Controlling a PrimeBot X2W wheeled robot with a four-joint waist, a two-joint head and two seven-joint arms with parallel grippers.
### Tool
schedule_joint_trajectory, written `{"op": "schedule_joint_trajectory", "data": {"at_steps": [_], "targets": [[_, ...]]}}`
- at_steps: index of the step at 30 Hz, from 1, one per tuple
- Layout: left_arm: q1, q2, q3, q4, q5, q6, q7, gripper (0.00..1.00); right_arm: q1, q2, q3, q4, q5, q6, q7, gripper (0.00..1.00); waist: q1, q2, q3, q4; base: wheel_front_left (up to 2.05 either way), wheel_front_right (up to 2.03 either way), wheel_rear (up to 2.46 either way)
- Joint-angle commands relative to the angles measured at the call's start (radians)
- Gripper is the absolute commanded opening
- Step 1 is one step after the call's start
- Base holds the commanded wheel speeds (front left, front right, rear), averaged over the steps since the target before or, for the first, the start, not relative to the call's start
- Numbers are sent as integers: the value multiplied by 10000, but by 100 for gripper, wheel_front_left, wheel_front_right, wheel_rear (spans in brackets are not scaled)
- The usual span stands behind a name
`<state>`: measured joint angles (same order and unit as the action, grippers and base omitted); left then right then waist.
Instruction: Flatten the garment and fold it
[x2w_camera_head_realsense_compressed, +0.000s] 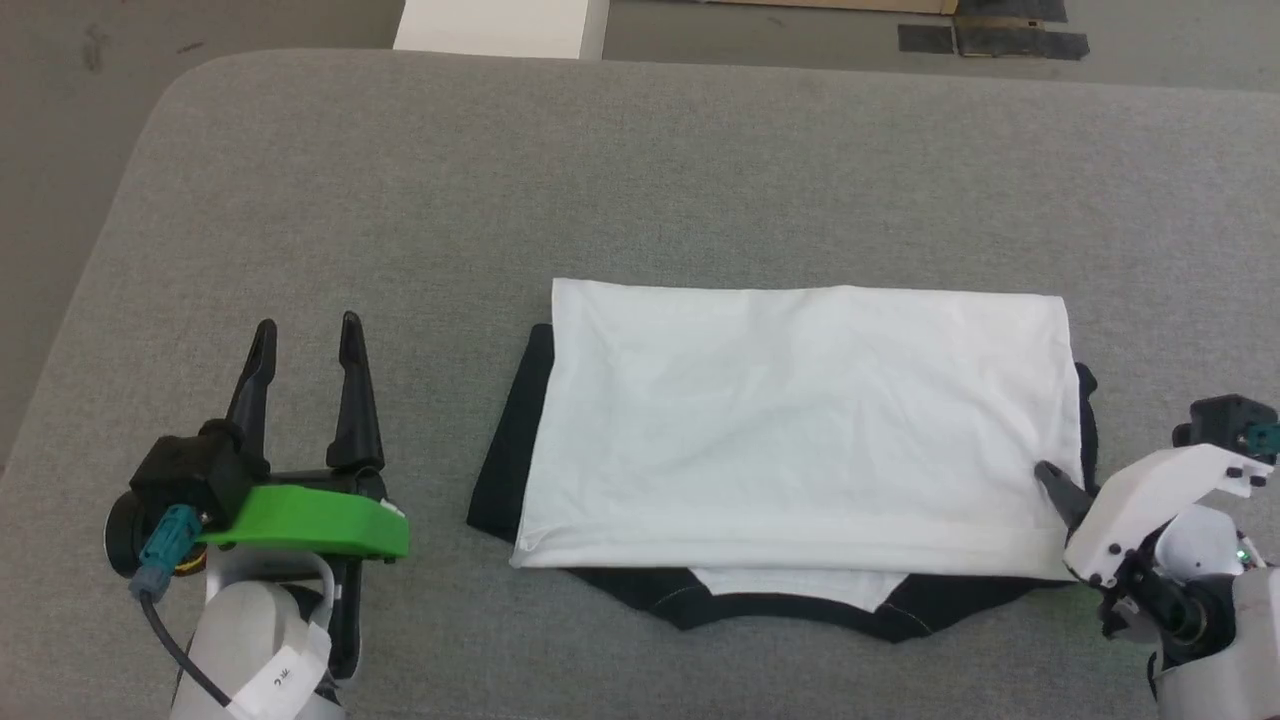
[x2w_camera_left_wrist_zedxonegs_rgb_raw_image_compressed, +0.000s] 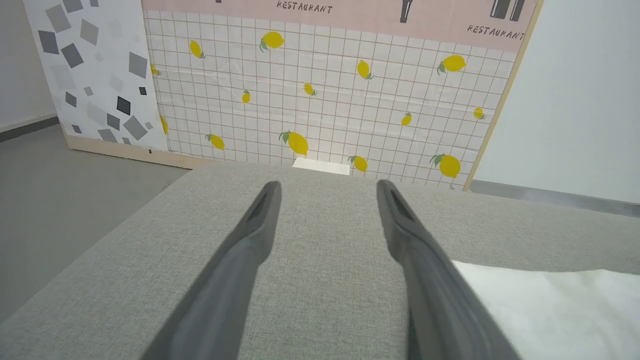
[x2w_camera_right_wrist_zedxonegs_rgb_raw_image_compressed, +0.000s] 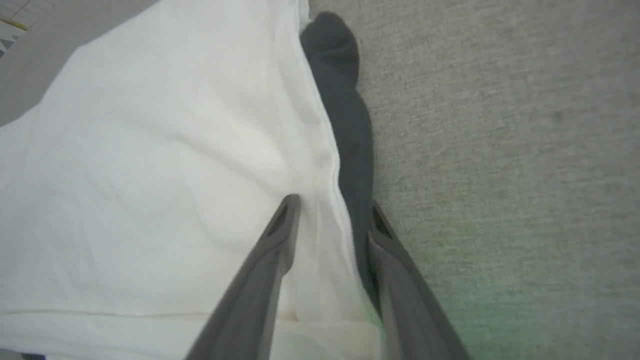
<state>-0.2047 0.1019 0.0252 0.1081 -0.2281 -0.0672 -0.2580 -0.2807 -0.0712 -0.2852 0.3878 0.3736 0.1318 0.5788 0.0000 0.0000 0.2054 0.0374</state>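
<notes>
Two risks dominate at this stage, plus one minor; all stem from the R grip pos.

Status: the shirt lies on the grey table, right of centre, folded once. White body panel is on top, black cloth shows at the L and R ends, and the black neckline runs along the near edge. Surface is mostly flat w/ faint creases only. Judged approx. halfway: at least one more fold req'd.

L gripper: jaws wide open, empty, over bare table, well apart from the shirt's L end.

R gripper: at the shirt's R end, near the near corner. Jaws are part-open, not clamped. One finger is on the white top layer, the other beside the black sleeve. The white edge and sleeve edge lie between them.

Risk 1, partial pick. Cause: jaws close on the top layer w/o the sleeve and lower layers. Effect: layers separate on lift, the fold opens, the sleeve drags out.

Risk 2, one-sided lift. Cause: only the R end is addressed. Effect: soft cotton sags and skews, so the next fold lands crooked.

Risk 3, bunching. Cause: fingertips push cloth inward while closing. Effect: new creases at the R end; a slight pucker shows by the inner finger.

Note: whether lower layers sit inside the jaws cannot be told.
</notes>
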Motion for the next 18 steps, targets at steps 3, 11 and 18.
{"op": "schedule_joint_trajectory", "data": {"at_steps": [3, 11, 18], "targets": [[178, -127, 167, 19, 138, -135, -37, 100, 481, 209, -77, -96, -199, -11, -186, 0, 0, 0, -81, -41, 0, 0, 0], [371, -296, 348, 66, 287, -303, -37, 100, 825, 210, -1648, -960, -1615, -11, -1093, 0, 0, 0, -186, -82, 0, 0, 0], [435, -391, 304, 106, 385, -421, -37, 100, 1069, 208, -2983, -2067, -3799, -11, -1326, 0, 0, 0, -225, -45, 0, 0, 0]]}}
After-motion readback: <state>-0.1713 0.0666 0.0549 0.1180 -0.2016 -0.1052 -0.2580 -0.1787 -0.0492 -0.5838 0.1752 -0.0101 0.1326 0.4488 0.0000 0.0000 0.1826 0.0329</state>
